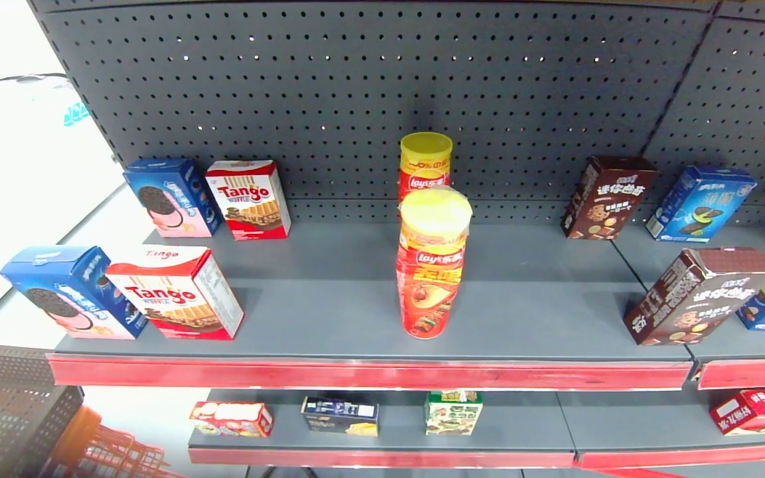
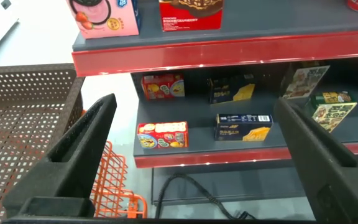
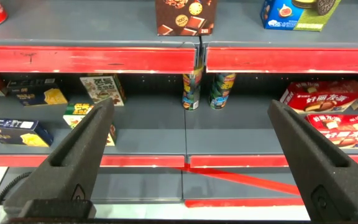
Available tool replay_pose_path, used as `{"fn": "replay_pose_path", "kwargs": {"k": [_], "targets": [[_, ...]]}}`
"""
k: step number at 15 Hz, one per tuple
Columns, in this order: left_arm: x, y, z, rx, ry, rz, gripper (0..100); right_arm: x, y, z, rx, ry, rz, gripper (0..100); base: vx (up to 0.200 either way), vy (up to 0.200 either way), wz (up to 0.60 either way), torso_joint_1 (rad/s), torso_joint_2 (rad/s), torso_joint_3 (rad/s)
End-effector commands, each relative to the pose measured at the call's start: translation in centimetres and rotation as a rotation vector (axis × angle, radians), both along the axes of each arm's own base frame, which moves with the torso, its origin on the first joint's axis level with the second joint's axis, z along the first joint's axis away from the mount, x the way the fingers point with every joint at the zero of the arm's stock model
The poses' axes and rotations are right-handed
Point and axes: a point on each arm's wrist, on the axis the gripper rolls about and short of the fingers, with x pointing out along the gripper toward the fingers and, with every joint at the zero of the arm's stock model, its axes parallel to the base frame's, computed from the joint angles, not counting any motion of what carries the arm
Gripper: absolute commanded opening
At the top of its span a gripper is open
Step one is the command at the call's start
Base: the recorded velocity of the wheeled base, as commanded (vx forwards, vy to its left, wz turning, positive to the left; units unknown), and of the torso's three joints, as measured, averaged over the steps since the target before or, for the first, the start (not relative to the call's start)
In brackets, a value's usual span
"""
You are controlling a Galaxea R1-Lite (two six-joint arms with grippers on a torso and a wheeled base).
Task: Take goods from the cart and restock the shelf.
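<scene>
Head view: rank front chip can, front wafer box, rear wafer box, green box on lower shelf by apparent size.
Front wafer box and front chip can: alike, no ranking.
Then rear wafer box (farther, so unsure of true size).
Smallest: green box.

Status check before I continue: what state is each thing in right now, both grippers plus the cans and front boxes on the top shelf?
left gripper: open, empty.
right gripper: open, empty.
front chips can: upright, lid on.
rear chips can: upright, lid on.
front wafer box: standing, closed.
front brown box: standing, closed.
</scene>
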Motion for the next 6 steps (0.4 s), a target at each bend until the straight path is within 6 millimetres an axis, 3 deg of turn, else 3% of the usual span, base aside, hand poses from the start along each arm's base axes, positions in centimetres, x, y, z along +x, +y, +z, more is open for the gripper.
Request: {"fn": "replay_pose_path", "kwargs": {"k": [1, 6], "targets": [[0.01, 0.0, 0.0, 0.001, 0.001, 0.0, 100, 0.01, 0.0, 0.0, 0.0, 0.001, -0.001, 100, 0.0, 0.0, 0.0, 0.0, 0.0, 0.0], [0.01, 0.0, 0.0, 0.003, 0.001, 0.0, 100, 0.01, 0.0, 0.0, -0.002, 0.001, -0.002, 100, 0.0, 0.0, 0.0, 0.0, 0.0, 0.0]]}}
